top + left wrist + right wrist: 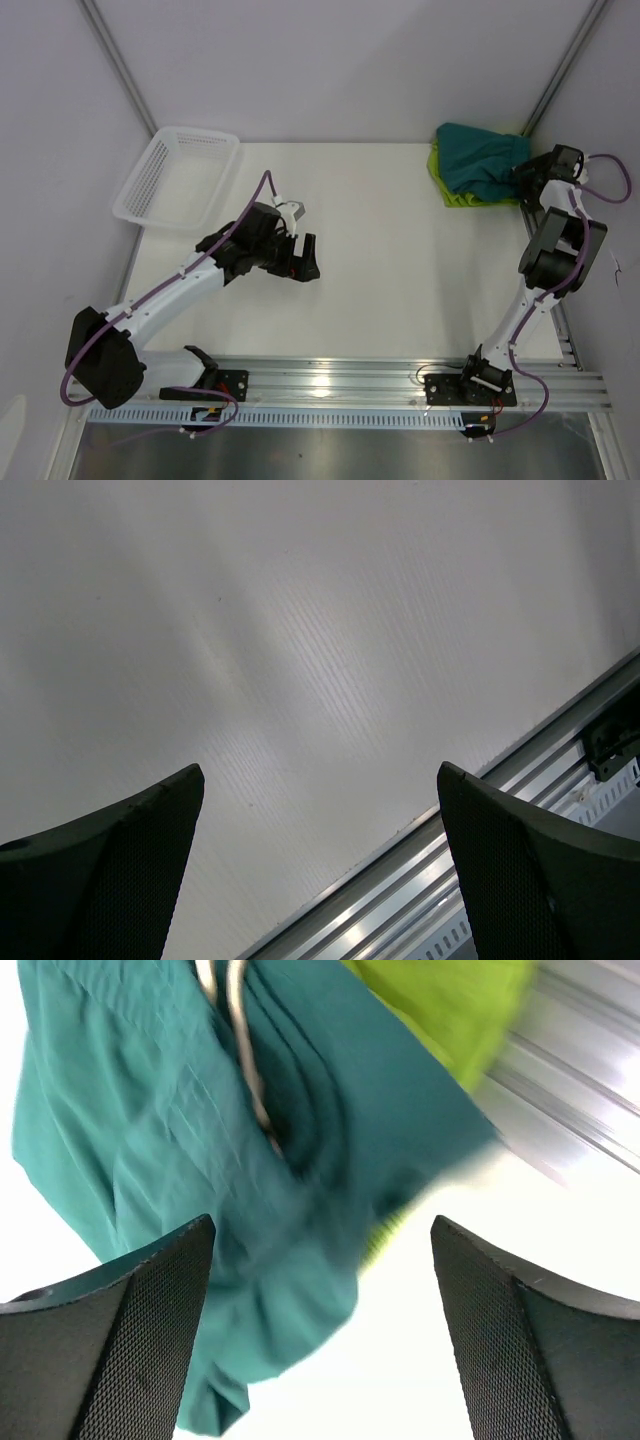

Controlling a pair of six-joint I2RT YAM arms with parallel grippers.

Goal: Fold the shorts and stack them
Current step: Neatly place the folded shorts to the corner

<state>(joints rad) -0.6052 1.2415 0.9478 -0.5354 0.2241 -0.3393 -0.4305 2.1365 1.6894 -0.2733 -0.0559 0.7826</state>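
My right gripper (322, 1222) hangs spread wide, gripping nothing, over the dark teal fabric shorts (480, 155). They lie on the lime green fabric shorts (455, 197) in the white table's (400, 280) far right corner, by its edge. My left gripper (320, 770), also released, hovers mid-table, well apart from the white plastic mesh basket (148, 178) at the far left corner, whose bare floor shows.

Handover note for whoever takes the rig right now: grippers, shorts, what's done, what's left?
Left gripper: open, holding nothing, over the table, left of centre.
Right gripper: open, holding nothing, right at the shorts pile.
Shorts: far right corner, the teal shorts lying on the lime green shorts, with green showing at the left and near edges.
Done: both pairs are in one stack.
Left: the teal layer looks bunched, so check the fold and tidy if needed, then pull the right arm back.
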